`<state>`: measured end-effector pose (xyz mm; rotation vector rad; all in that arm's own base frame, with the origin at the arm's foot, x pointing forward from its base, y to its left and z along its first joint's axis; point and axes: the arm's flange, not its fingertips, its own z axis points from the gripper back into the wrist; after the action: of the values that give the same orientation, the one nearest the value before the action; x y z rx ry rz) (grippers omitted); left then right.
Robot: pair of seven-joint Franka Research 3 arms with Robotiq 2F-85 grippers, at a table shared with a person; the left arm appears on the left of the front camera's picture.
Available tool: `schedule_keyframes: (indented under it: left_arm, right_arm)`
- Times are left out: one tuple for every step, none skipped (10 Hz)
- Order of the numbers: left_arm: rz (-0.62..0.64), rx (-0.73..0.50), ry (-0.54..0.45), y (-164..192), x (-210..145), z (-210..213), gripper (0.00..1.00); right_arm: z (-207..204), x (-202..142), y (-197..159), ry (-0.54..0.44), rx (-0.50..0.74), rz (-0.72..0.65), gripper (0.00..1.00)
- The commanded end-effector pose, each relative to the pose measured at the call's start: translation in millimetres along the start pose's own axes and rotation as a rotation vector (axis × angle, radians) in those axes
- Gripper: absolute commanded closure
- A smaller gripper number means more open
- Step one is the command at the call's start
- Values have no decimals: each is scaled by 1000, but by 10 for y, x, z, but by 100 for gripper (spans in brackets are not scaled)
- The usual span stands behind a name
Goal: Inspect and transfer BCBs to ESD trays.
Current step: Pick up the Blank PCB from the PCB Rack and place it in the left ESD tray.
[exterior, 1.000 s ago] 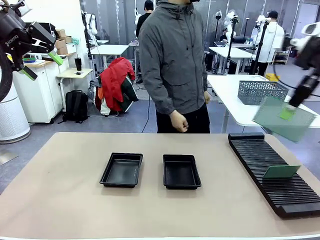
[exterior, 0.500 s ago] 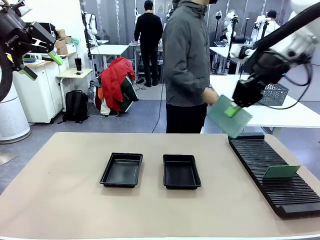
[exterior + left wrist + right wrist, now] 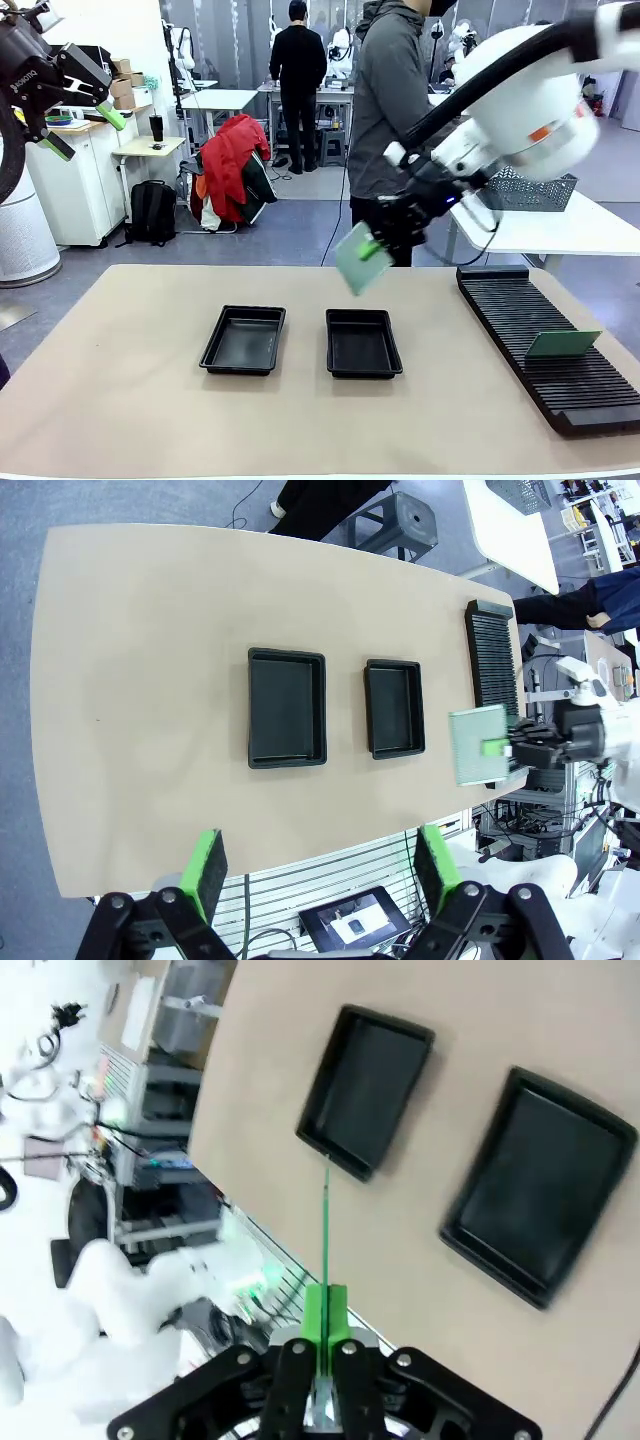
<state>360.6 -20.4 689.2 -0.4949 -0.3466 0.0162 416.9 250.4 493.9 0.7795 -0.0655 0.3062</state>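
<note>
My right gripper (image 3: pixel 372 248) is shut on a pale green BCB (image 3: pixel 355 260) and holds it tilted in the air, above the table just beyond the right ESD tray (image 3: pixel 363 343). The left ESD tray (image 3: pixel 243 340) lies beside it; I see nothing in either. Looking along my right fingers, the BCB (image 3: pixel 325 1230) shows edge-on in the right gripper (image 3: pixel 325 1325), over the edge of one tray (image 3: pixel 368 1090), with the other tray (image 3: pixel 540 1185) beside it. A second BCB (image 3: pixel 562 343) stands in the rack. My left gripper (image 3: pixel 84 131) hangs open, high at the far left. From its wrist camera, the left gripper (image 3: pixel 322 870) looks down on both trays (image 3: pixel 287 707) (image 3: pixel 393 707) and the held BCB (image 3: pixel 477 744).
A long black slotted rack (image 3: pixel 535 320) runs along the table's right side. A person in a grey jacket (image 3: pixel 390 100) stands at the far edge behind my right arm. A grey mesh basket (image 3: pixel 528 188) sits on the white table behind. The tan tabletop (image 3: pixel 120 380) is bare at left.
My right arm has swung left with the BCB, from beyond the rack's far end to just past the right tray. The person has stepped to the right. The left arm has stayed still.
</note>
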Motion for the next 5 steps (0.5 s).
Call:
schedule_keyframes:
  left_arm:
    - [2, -1, 0, 9, -1, -13, 0]
    - [2, -1, 0, 9, -1, -13, 0]
    - [2, -1, 0, 9, -1, -13, 0]
    - [2, -1, 0, 9, -1, -13, 0]
    - [2, -1, 0, 9, -1, -13, 0]
  right_arm:
    - [-487, 77, 100, -95, 84, -69, 98]
    - [-760, 104, 133, -118, 108, -91, 98]
    - [-1087, 132, 143, -142, 137, -128, 98]
    - [-1293, 143, 132, -143, 152, -134, 98]
    - [-1519, 147, 112, -154, 154, -148, 98]
